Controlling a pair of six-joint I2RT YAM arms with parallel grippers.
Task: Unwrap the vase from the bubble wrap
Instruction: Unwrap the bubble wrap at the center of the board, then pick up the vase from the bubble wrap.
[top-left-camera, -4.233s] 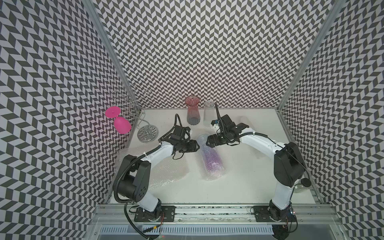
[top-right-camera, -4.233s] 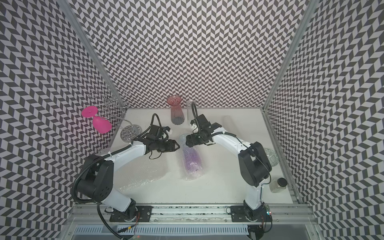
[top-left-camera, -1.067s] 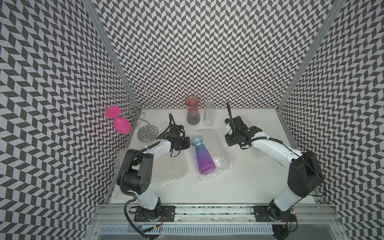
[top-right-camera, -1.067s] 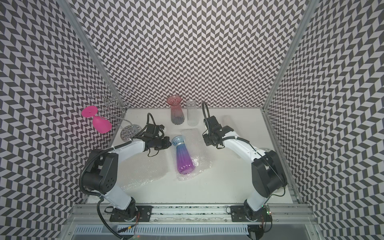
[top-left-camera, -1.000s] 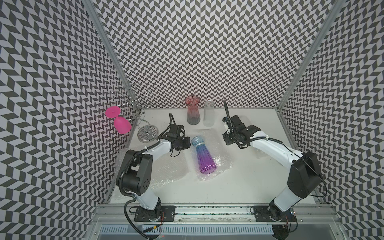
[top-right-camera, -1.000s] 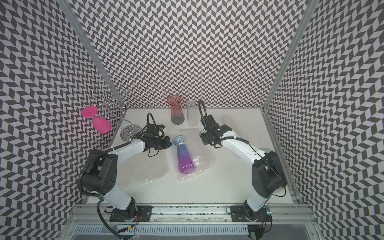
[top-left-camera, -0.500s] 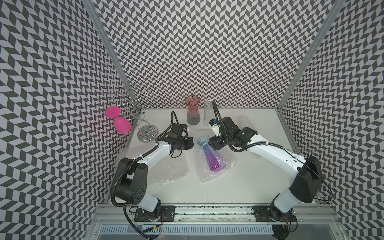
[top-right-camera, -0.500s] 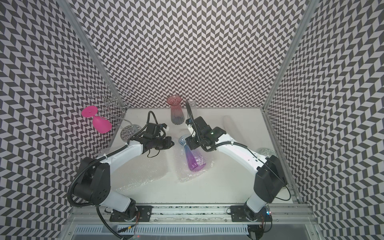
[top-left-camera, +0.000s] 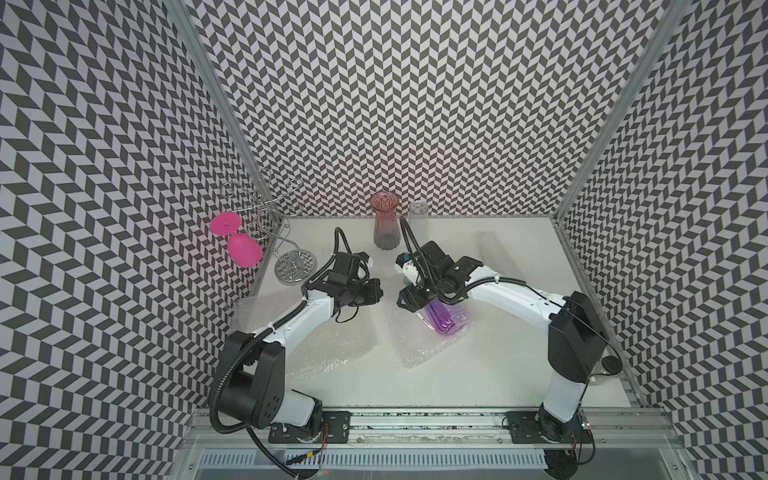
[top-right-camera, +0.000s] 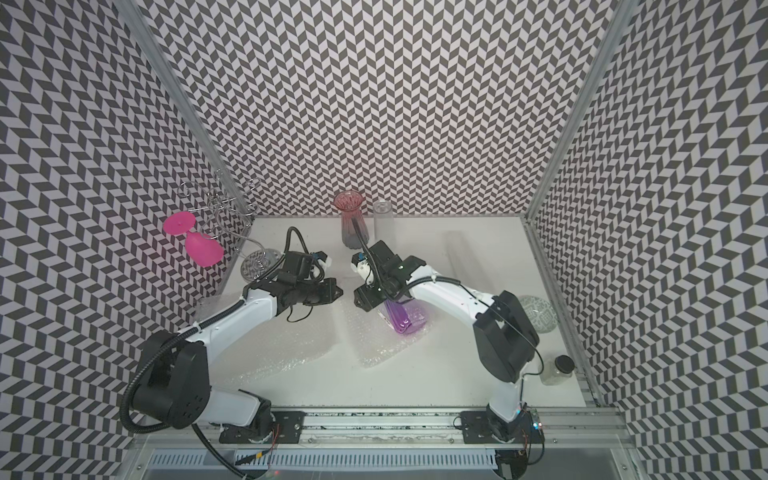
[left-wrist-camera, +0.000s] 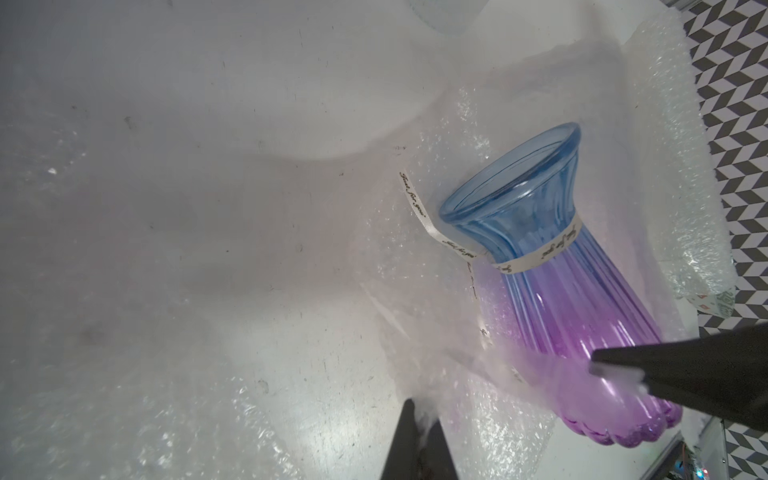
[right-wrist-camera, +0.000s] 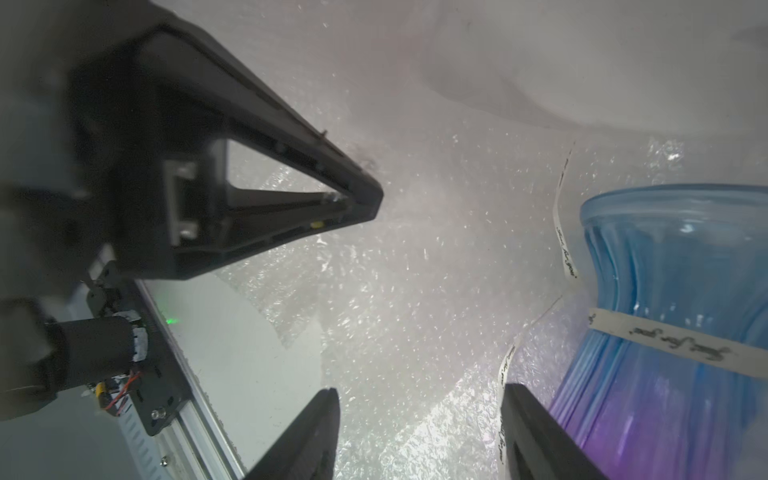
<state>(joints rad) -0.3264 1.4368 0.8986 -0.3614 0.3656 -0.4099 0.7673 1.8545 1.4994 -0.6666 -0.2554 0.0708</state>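
Blue-mouthed vase (left-wrist-camera: 552, 299), overhead only purple base

Top views high, front, looking down; wrist cams close, sharing vase (left-wrist-camera: 561, 291).

From up here I see the purple vase (top-right-camera: 402, 320) lying on a crinkled sheet of bubble wrap (top-right-camera: 370, 340) mid-bench (top-right-camera: 457, 374). My right hand (top-right-camera: 365, 302) sits over its upper end, hiding the neck. My left hand (top-right-camera: 335, 293) points toward it from just beside, seemingly at the sheet's edge. A second sheet (top-right-camera: 278, 345) lies under the left arm.
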